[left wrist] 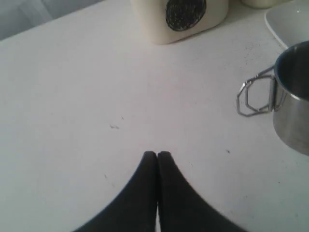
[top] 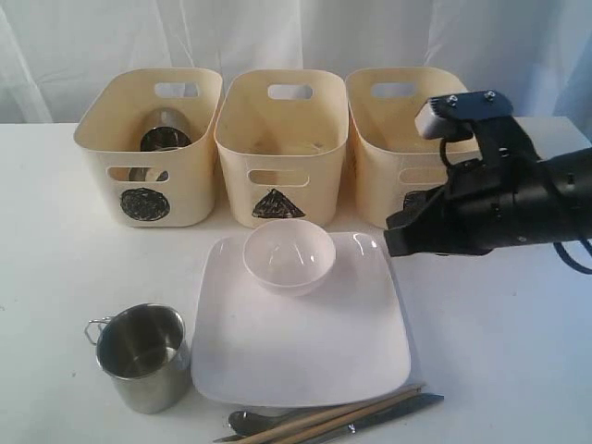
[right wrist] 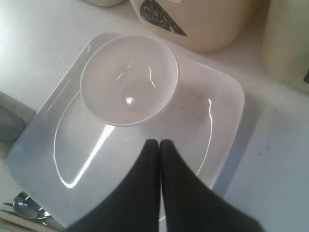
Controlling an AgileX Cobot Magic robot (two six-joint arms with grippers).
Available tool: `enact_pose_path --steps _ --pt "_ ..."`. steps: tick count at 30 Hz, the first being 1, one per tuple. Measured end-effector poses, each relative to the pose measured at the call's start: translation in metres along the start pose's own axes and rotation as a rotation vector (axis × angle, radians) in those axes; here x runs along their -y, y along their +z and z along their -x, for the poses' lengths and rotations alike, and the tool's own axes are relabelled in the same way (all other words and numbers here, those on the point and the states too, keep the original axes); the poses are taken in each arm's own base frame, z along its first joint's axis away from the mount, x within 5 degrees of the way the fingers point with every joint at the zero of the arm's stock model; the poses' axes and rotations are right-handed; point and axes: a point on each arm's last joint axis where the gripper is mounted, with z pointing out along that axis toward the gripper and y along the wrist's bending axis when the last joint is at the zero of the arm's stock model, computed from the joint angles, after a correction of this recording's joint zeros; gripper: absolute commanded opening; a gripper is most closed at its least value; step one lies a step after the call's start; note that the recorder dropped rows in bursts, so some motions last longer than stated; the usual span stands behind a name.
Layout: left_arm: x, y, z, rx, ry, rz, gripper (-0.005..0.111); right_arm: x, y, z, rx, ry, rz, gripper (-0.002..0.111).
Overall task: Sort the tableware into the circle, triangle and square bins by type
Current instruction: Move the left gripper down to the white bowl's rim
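Note:
A small white bowl (top: pixel 289 256) (right wrist: pixel 128 79) stands on the far part of the large white square plate (top: pixel 305 351) (right wrist: pixel 212 111). My right gripper (top: pixel 393 240) (right wrist: pixel 159 143) hovers shut and empty over the plate, just short of the bowl. One steel mug (top: pixel 141 356) (left wrist: pixel 294 96) stands left of the plate. My left gripper (left wrist: pixel 157 154) is shut over bare table beside that mug and does not show in the exterior view. Another steel piece (top: pixel 165 137) lies in the circle bin (top: pixel 148 148) (left wrist: pixel 183 14). Chopsticks (top: pixel 342 416), a knife (top: pixel 398 407) and a spoon (top: pixel 245 421) (right wrist: pixel 24 205) lie at the front edge.
The triangle bin (top: pixel 282 148) (right wrist: pixel 203 24) stands just behind the bowl. The square bin (top: pixel 398 139) (right wrist: pixel 289 38) is to its right, its mark mostly hidden by my right arm. White curtains hang behind the table.

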Motion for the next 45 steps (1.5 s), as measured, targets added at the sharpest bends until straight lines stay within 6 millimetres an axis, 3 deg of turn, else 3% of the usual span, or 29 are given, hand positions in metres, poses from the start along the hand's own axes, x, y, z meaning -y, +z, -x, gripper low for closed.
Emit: enact_pose_path --steps 6,12,17,21,23,26,29,34,38,42,45 --pt "-0.006 -0.003 0.021 0.237 -0.026 0.067 0.000 -0.007 -0.015 -0.008 0.023 -0.010 -0.001 0.000" --pt "-0.015 -0.019 0.053 0.652 -0.428 0.038 0.000 -0.009 -0.012 -0.023 -0.022 0.013 0.019 0.000" --pt "-0.020 -0.035 0.069 0.913 -0.519 0.001 0.000 -0.009 -0.011 -0.030 -0.043 0.042 0.021 0.000" --pt "-0.021 -0.038 0.071 0.968 -0.617 -0.049 0.000 -0.009 -0.011 -0.031 -0.047 0.060 0.021 0.000" --pt "-0.022 -0.035 0.069 0.932 -0.695 -0.062 0.000 -0.009 -0.011 -0.031 -0.047 0.070 0.021 0.000" --pt "-0.024 -0.025 0.068 0.701 -0.846 -0.058 0.000 -0.009 -0.011 -0.031 -0.048 0.081 0.021 0.000" --pt "-0.024 -0.024 0.088 0.457 -0.774 -0.054 0.000 -0.011 -0.011 -0.032 -0.054 0.083 0.033 0.000" --pt "-0.034 -0.024 0.155 0.152 -0.380 -0.062 0.000 -0.011 -0.011 -0.032 -0.056 0.083 0.035 0.000" --pt "-0.040 -0.008 0.206 0.012 -0.152 -0.148 0.000 -0.011 -0.011 -0.032 -0.056 0.084 0.035 0.000" --pt "-0.035 0.027 0.249 -0.095 -0.111 -0.363 0.000 -0.012 -0.011 -0.032 -0.066 0.085 0.052 0.000" --pt "-0.026 0.067 0.261 -0.230 -0.177 -0.536 0.000 -0.015 -0.012 -0.035 -0.085 0.085 0.083 0.000"
